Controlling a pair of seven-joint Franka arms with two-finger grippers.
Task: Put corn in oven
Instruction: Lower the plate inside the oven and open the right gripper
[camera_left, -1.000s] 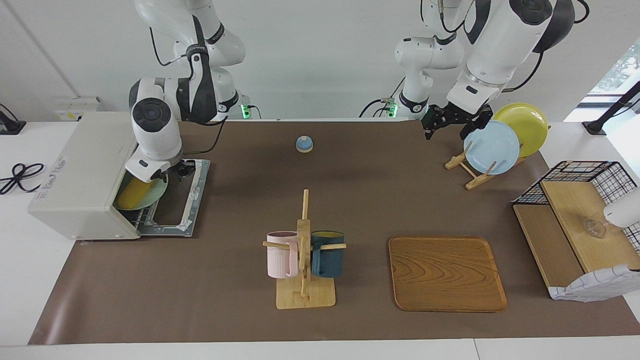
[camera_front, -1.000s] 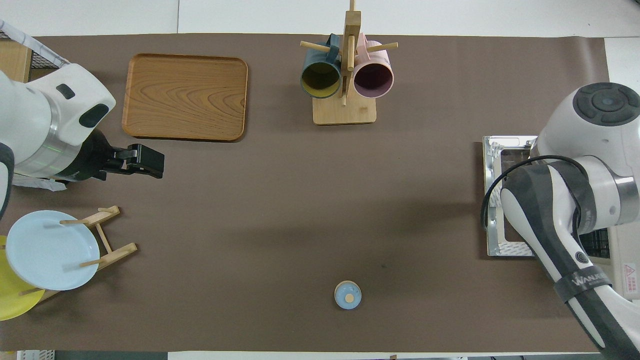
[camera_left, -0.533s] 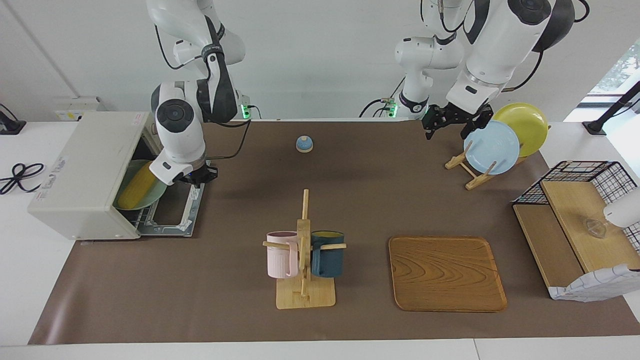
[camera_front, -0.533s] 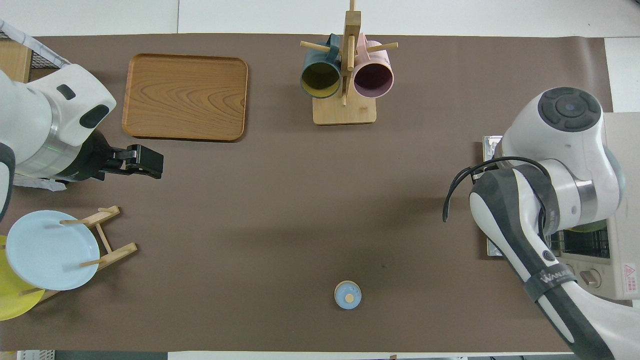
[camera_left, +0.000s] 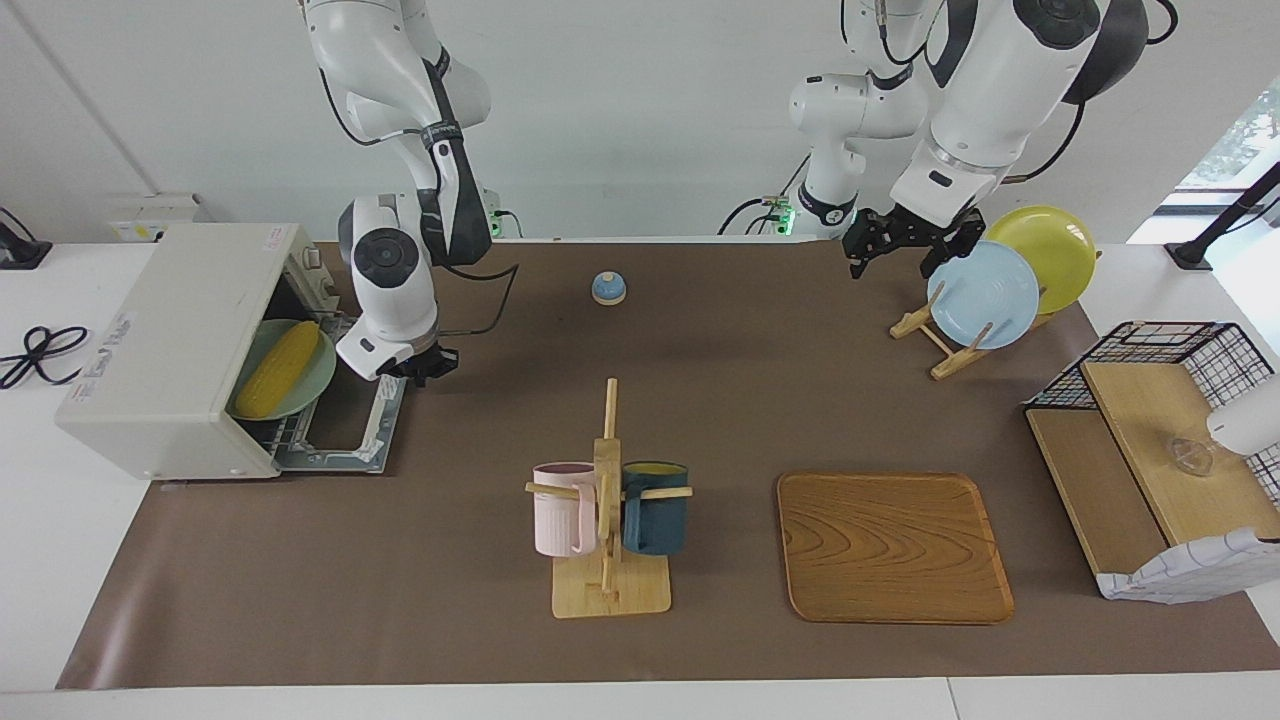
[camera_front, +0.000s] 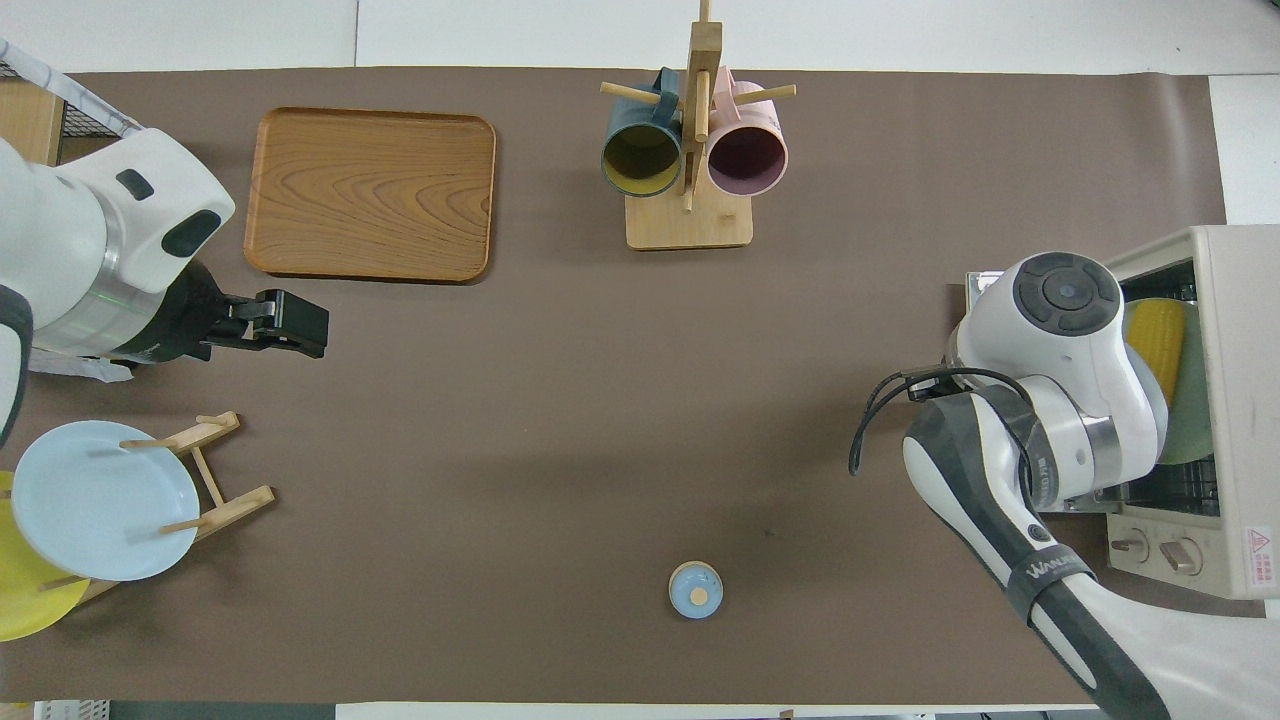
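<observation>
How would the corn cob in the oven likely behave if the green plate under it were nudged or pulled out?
The corn is round and tapered, so it would probably roll. It lies loose on the shallow green plate, whose low rim may not stop it. The plate overhangs the oven's wire rack toward the open door, so it could perhaps tip. The right gripper is clear of both.

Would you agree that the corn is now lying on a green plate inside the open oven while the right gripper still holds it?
Not quite: the right gripper holds nothing and is just past the outer edge of the oven's lowered door. The facing view shows it apart from the corn, which does lie on the green plate inside the open oven.
</observation>
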